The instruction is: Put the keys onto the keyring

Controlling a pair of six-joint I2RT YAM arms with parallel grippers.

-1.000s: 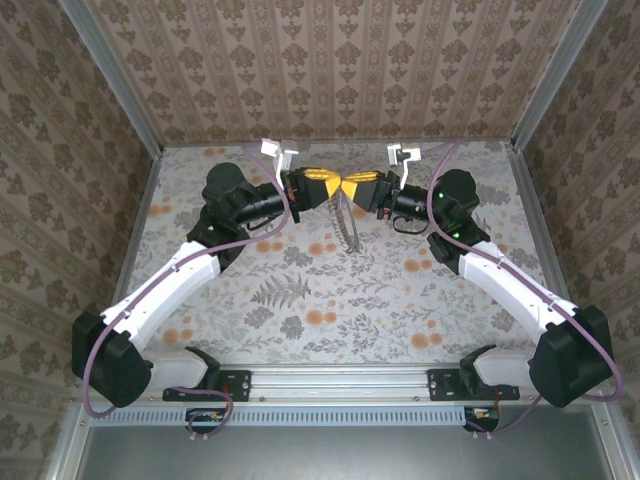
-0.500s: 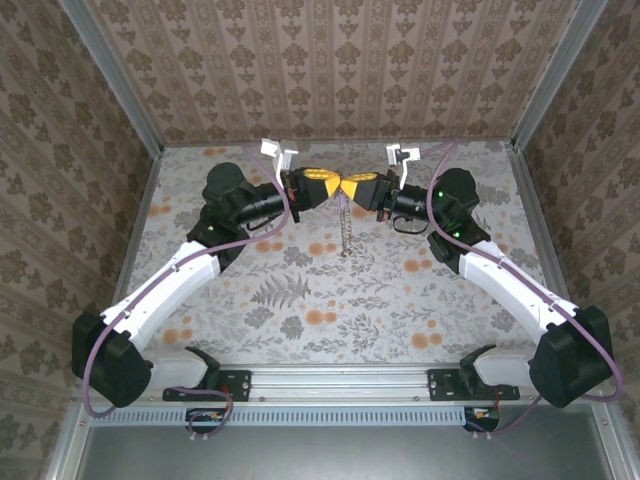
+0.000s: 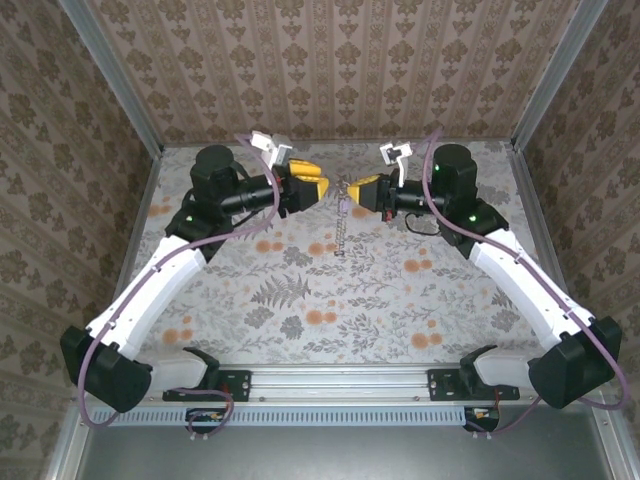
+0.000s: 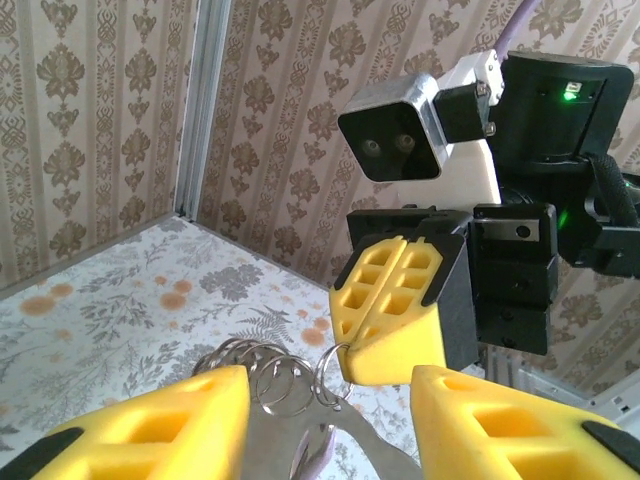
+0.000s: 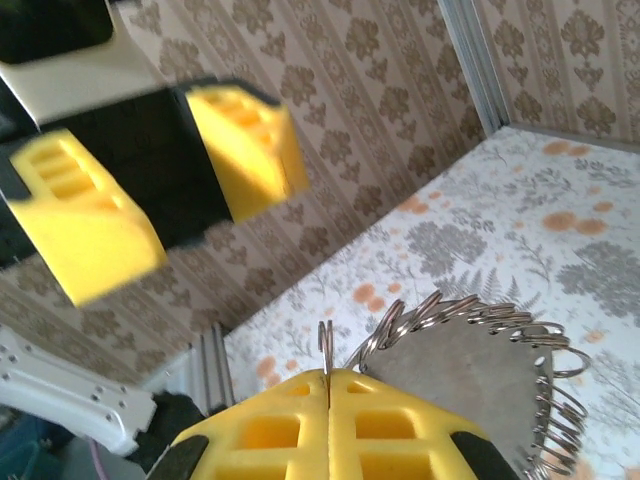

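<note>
Yellow right jaws are pressed shut on the keyring (image 5: pixel 325 348) wire, above the table (image 3: pixel 250 300) near its far edge, with a row of small wire rings dangling below. Left jaws stand partly open just beside, holding nothing.

Overhead plus opposed wrist views (close)

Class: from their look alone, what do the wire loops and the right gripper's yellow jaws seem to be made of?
Wire loops: probably polished steel; thin, silvery, glinting.
Right gripper jaws: likely matte plastic, moulded or printed; even yellow, ribbed pockets, no shine.
</note>
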